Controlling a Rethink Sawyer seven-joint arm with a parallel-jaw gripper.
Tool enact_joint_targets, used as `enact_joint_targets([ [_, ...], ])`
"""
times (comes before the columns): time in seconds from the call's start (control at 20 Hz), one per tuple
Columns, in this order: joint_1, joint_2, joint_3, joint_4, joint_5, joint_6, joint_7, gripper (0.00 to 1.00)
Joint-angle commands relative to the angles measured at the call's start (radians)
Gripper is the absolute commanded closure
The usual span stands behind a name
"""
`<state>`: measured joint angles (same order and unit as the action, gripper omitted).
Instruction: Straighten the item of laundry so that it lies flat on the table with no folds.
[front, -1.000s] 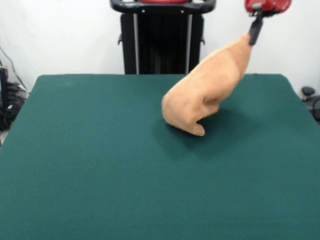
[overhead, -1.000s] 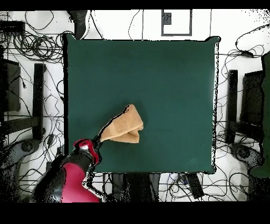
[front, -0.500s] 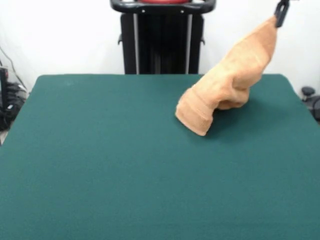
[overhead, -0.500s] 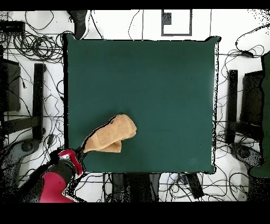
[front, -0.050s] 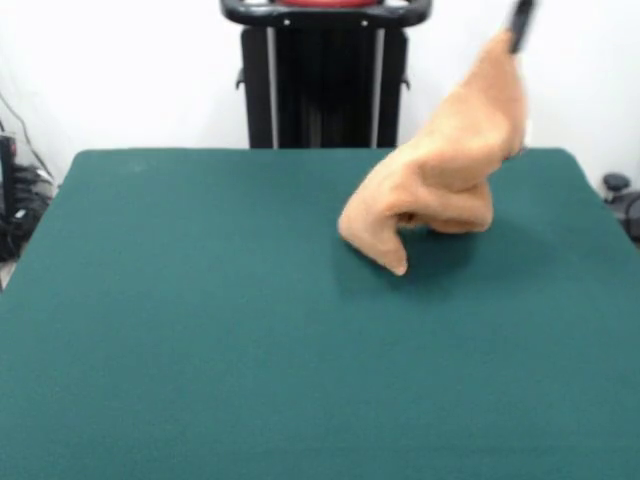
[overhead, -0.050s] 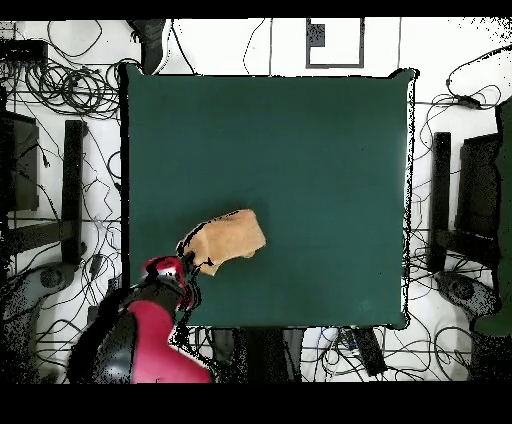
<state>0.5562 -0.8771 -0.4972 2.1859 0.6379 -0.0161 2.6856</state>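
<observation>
We are holding our fingers (front, -0.050s: 519, 22) clamped on one corner of the orange-tan towel (front, -0.050s: 440, 180), which is hanging slantwise down to its bunched lower end resting on the green tabletop (front, -0.050s: 200, 330).

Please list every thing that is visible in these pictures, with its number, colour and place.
towel: one, light orange-tan, one corner lifted, lower end resting on the table, bunched with folds
table: one, dark green cloth surface, fills most of the front view
black stand: one, black, behind the table's far edge in the front view
cables: many, black, on the floor round the table in the overhead view
arm: one, red and black, at the overhead view's bottom left
gripper: one, dark, holding the towel's raised corner
</observation>
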Motion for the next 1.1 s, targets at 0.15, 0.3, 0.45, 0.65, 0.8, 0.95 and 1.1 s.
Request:
enact_joint_targets([
  [0.15,-0.968,-0.317,0.684,0.367,-0.694,-0.162,-0.076,1.0],
  [0.3,-1.133,-0.326,0.808,0.339,-0.851,-0.1,-0.043,1.0],
  [0.45,-1.275,-0.328,0.935,0.317,-0.94,-0.047,-0.051,1.0],
  [0.65,-1.446,-0.325,1.095,0.297,-0.979,0.014,-0.106,1.0],
  [0.8,-1.558,-0.344,1.209,0.3,-0.97,0.058,-0.143,1.0],
  [0.95,-1.697,-0.352,1.338,0.297,-0.953,0.112,-0.212,1.0],
  [1.1,-1.813,-0.352,1.44,0.281,-0.941,0.163,-0.273,1.0],
])
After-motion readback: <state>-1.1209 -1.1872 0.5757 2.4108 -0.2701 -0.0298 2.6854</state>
